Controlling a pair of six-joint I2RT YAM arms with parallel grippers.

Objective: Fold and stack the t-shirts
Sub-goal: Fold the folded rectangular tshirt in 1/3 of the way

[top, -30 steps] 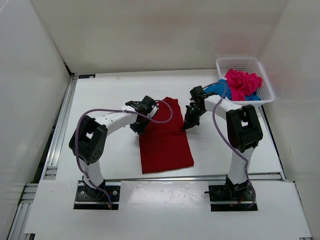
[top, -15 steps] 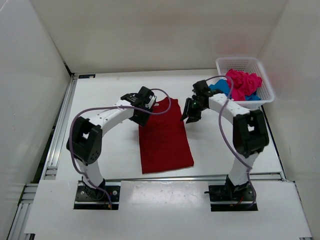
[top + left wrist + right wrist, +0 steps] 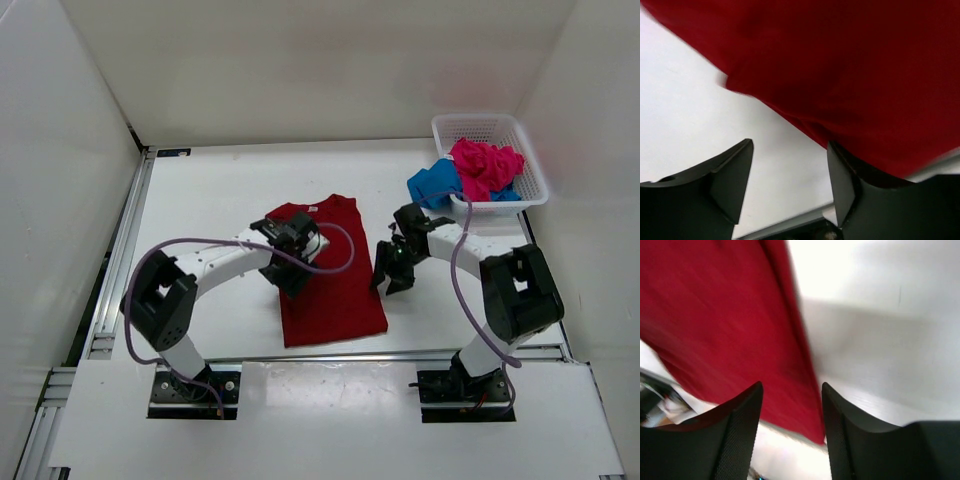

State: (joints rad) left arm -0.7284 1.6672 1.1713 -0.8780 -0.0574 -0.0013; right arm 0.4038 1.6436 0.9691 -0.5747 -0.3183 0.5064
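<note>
A dark red t-shirt (image 3: 335,275) lies flat on the table as a long folded strip, one sleeve sticking out at its far left (image 3: 283,213). My left gripper (image 3: 297,280) hovers open over the shirt's left edge; in the left wrist view the red cloth (image 3: 850,75) fills the top, and only white table shows in the gripper's (image 3: 790,180) gap. My right gripper (image 3: 389,280) stands open just beside the shirt's right edge (image 3: 715,325), its gap (image 3: 791,422) above that edge. A pink t-shirt (image 3: 485,165) and a blue t-shirt (image 3: 432,183) sit bunched in the basket.
The white mesh basket (image 3: 470,124) stands at the far right corner, the blue shirt spilling over its near left rim onto the table. White walls close in the table on three sides. A metal rail (image 3: 125,250) runs along the left edge.
Both grippers have opened and let go of the red shirt, then moved toward the near edge along its sides. A sleeve now shows at the shirt's far left.
</note>
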